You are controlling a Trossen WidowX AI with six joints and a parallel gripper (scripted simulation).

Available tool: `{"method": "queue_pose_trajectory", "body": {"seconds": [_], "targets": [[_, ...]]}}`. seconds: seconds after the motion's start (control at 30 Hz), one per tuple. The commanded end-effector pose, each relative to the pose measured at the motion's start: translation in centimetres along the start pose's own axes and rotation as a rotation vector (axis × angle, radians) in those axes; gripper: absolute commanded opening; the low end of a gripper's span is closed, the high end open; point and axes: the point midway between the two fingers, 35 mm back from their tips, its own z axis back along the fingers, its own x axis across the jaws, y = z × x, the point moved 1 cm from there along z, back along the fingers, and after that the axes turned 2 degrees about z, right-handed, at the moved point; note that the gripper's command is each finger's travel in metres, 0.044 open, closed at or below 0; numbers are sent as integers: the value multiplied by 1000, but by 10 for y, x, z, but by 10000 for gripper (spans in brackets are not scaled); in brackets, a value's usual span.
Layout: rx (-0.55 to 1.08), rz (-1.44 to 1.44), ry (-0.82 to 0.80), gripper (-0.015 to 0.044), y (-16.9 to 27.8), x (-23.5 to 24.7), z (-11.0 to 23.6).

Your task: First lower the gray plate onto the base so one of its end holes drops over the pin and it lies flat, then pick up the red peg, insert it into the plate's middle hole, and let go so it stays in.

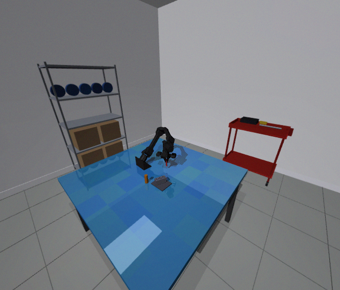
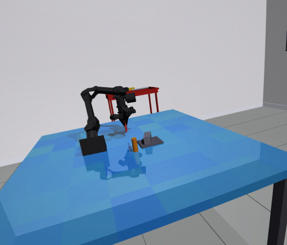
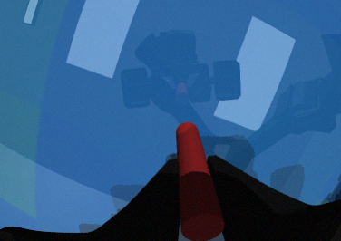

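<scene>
My gripper (image 1: 165,159) (image 2: 125,123) (image 3: 192,166) is shut on the red peg (image 1: 166,162) (image 2: 125,127) (image 3: 195,175). It holds the peg upright, tip down, a little above the blue table (image 1: 151,237) (image 2: 191,168). The gray plate (image 1: 161,179) (image 2: 147,137) with its holes sits on the dark base (image 1: 163,186) (image 2: 156,141), in front of the gripper. In the exterior view the plate looks raised on the base; the pin is hidden.
An orange cylinder (image 1: 146,178) (image 2: 134,144) stands just left of the base. The arm's black mount (image 1: 141,163) (image 2: 93,145) sits behind it. A metal shelf (image 1: 83,121) and a red cart (image 1: 257,130) (image 2: 138,91) stand off the table.
</scene>
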Motion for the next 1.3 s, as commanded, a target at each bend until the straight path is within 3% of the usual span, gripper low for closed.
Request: {"method": "queue_pose_trajectory", "body": {"seconds": [0.0, 0.23, 1.27], "targets": [[-8, -5, -2, 0, -1, 1, 13], [-13, -23, -8, 0, -2, 1, 35], [-5, 8, 7, 0, -85, 19, 34]]}}
